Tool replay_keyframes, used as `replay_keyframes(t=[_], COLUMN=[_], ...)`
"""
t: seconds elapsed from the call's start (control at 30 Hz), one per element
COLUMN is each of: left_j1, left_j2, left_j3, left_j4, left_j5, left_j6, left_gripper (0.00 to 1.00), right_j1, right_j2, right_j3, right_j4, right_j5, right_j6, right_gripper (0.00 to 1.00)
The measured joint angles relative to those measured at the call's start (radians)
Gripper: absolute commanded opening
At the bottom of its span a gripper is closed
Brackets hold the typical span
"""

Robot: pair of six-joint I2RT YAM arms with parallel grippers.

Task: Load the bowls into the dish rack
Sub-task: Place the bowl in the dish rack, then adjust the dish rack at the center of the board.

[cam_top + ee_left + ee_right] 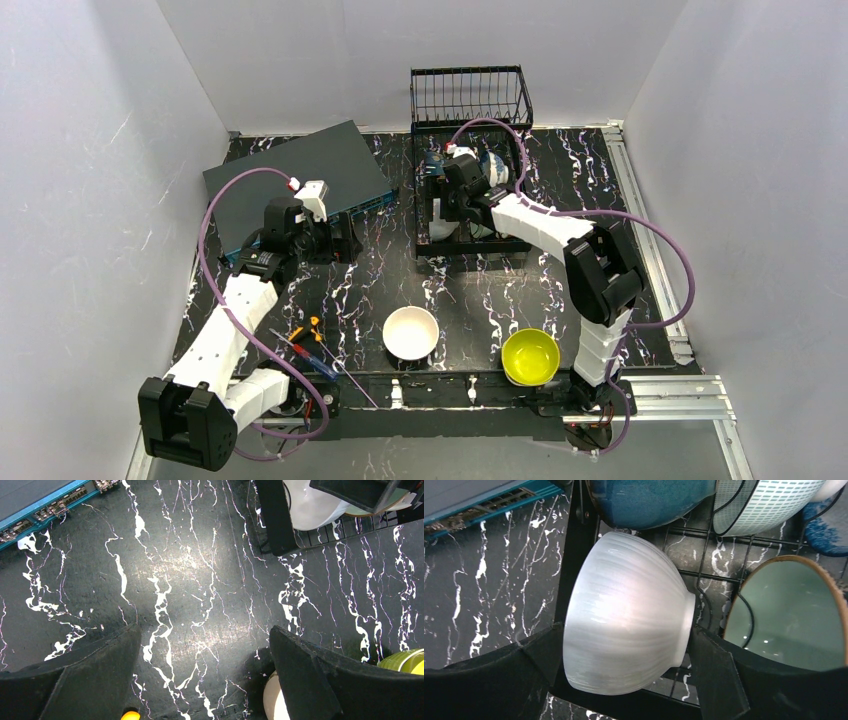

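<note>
My right tool (626, 630) straddles the white ribbed bowl (624, 590) in the black wire dish rack (574, 565); gripping or not, I cannot tell. My left tool (204, 630) gapes wide, empty.

The left gripper (205, 635) has its two black fingers wide apart above the black marbled table (200, 570), with nothing between them. A corner of the dish rack (272, 525), with a white bowl (310, 507) inside, is at the top right. A yellow bowl (407, 661) shows at the right edge, and near it is perhaps a pale bowl (272, 705).

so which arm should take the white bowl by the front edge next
Left. The left gripper hangs open and empty above the table; the right gripper is at the dish rack, fingers either side of a ribbed bowl.
</note>
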Motion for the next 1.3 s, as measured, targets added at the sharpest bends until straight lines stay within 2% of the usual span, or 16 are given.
replay_keyframes(t=[0.8, 0.97, 1.1, 1.3], left_j1=[0.000, 0.000, 0.000, 0.000], left_j2=[-0.016, -0.016, -0.016, -0.016], left_j3=[-0.006, -0.006, -0.006, -0.006], left_j4=[0.000, 0.000, 0.000, 0.000], left_j5=[0.000, 0.000, -0.001, -0.002], left_j6=[0.000, 0.000, 0.000, 0.000], left_gripper=[0.98, 0.98, 0.98, 0.98], right_j1=[-0.019, -0.111, -0.237, -0.433], right_j2=[-0.184, -0.225, -0.262, -0.333], right_j3=[0.014, 0.037, 0.027, -0.078], right_j4=[-0.039, -0.063, -0.082, -0.089], right_j5=[0.048, -0.005, -0.050, -0.138], right_j6=[-0.079, -0.078, -0.075, -0.053], right_gripper=[0.99, 0.99, 0.99, 0.98])
